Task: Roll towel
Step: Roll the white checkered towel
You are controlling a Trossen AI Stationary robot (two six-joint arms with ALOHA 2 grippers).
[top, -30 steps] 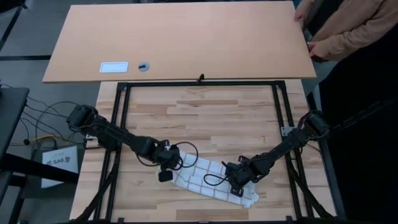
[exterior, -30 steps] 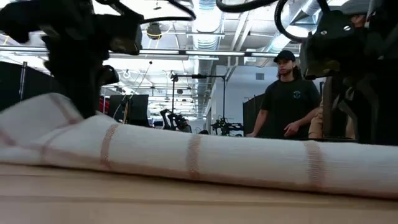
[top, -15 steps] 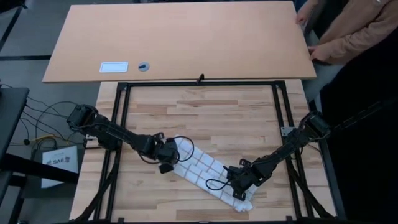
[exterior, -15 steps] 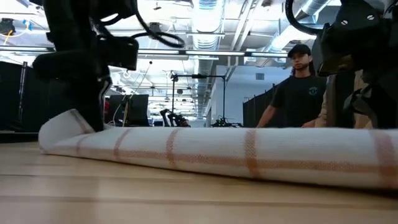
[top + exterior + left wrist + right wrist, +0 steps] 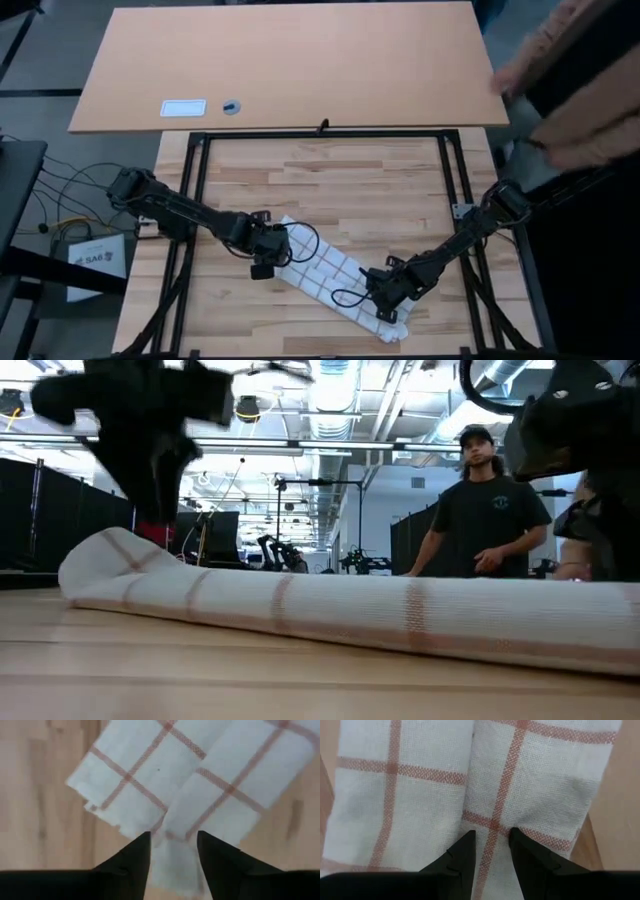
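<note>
One towel lies folded diagonally on the bench. Two end effectors: the left end effector stands released at one end; the right end effector stands part open at the other.

Person at the high view's 2 o'clock corner is motion-blurred and cut by the edge, small items on the board at 11 o'clock too small to identify, towel runs off the low view's 3 o'clock edge, left gripper there blurred.
</note>
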